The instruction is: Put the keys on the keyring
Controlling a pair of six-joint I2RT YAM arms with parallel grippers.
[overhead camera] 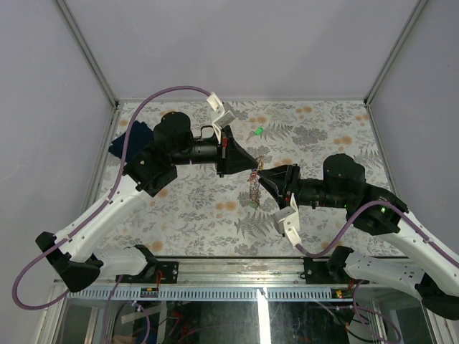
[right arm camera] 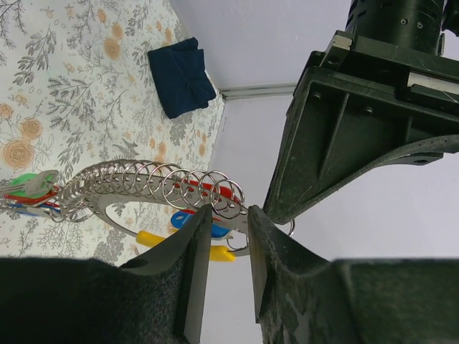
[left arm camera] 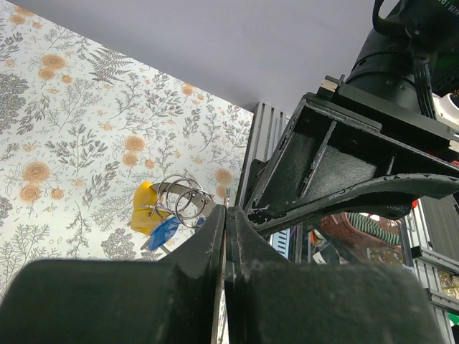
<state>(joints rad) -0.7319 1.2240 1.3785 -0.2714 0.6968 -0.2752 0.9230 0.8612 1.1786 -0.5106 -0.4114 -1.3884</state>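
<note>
1. Where the two arms meet at mid-table, the keyring (overhead camera: 253,188) hangs with its keys (overhead camera: 252,195) at 6 o'clock below the tips of the left gripper (overhead camera: 247,166) and right gripper (overhead camera: 262,173). One green key (overhead camera: 257,131) lies at 12 o'clock.
2. Left wrist: jaws pressed together, tips against the ring loops. A hold on them cannot be confirmed.
3. Right wrist: jaws stand a little apart at the ring band. A dark blue cloth (right arm camera: 183,75) lies at 12 o'clock.

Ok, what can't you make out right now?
Top external: keyring too small between left gripper and right gripper; which keys are threaded is unreadable.
Left wrist: shut fingers hide what they pinch.
Right wrist: whether its fingers clamp the keyring is unclear; keys at the left edge are cut off.
</note>
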